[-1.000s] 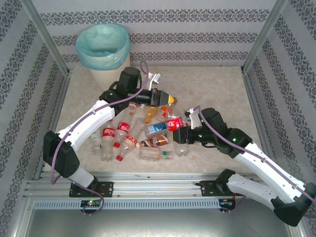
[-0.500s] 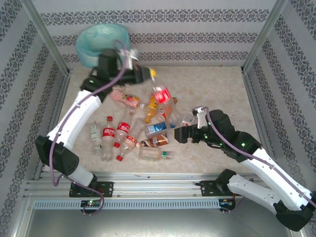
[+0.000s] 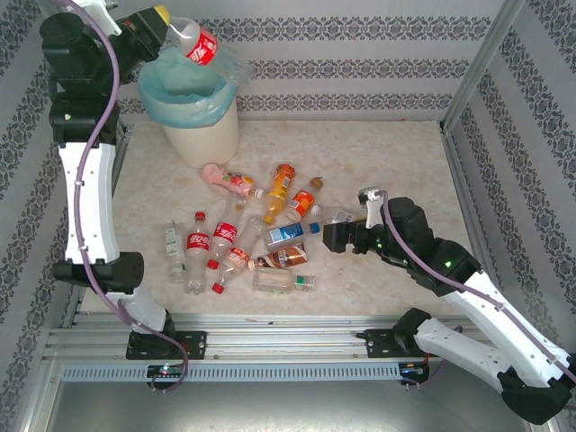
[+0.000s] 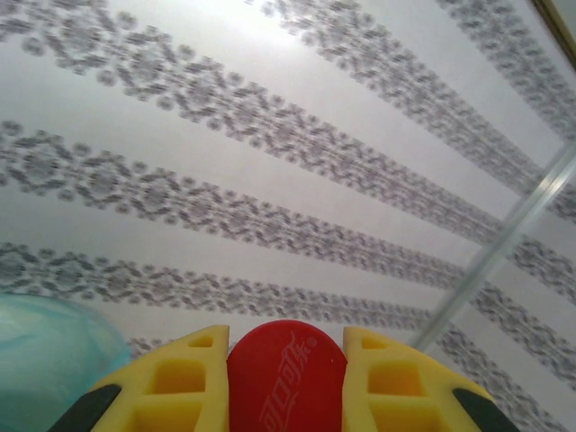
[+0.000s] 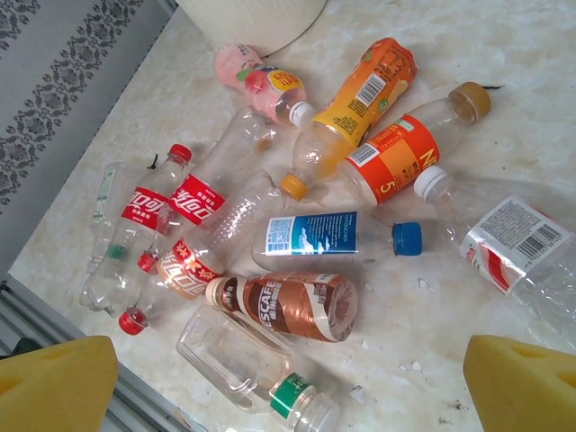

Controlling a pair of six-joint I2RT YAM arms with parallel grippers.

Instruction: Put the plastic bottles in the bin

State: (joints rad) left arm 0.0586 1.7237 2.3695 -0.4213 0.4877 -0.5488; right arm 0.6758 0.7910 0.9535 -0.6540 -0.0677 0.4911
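Left gripper point(image 3: 160, 18) clamps a red-labelled cola bottle point(image 3: 198, 45) high over the bin point(image 3: 193, 130) — let go off-centre, it could clip the rim point(image 3: 227, 90) and bounce out. Right gripper point(image 3: 333, 237) hangs wide open and empty beside the heap of bottles point(image 3: 274, 236) on the table point(image 3: 387, 153).

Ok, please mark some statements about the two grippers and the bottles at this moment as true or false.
1. The left gripper holds a clear plastic bottle with a red label above the round cream-white bin. True.
2. The right gripper is shut on the brown plastic bottle. False: it is open, and that bottle lies on the table.
3. The pink bottle lies nearest the bin. True.
4. The blue-labelled bottle stands upright. False: it lies on its side.
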